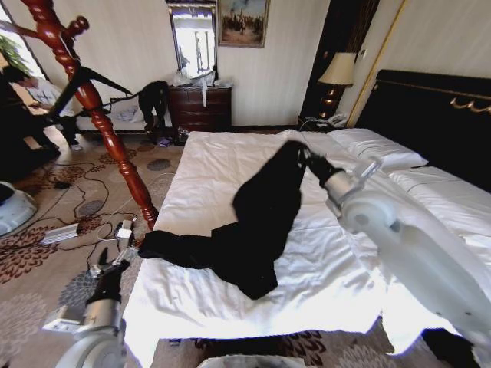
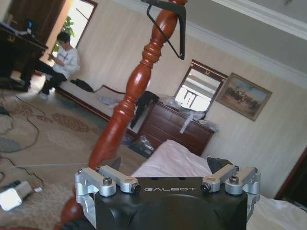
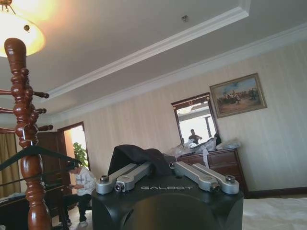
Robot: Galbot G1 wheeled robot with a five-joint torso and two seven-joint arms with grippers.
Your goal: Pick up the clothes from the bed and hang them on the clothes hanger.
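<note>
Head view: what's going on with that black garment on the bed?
The right claw is shut on one end of the clothes, lifting that end above the bed while the rest lies on the white duvet. The left claw hangs open beside the bed. The clothes hanger stands on the carpet to the left.

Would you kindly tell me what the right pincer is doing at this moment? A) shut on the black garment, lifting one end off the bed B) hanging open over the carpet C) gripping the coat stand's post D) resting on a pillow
A: the right pincer is shut on the black garment, one end raised above the bed.
</note>
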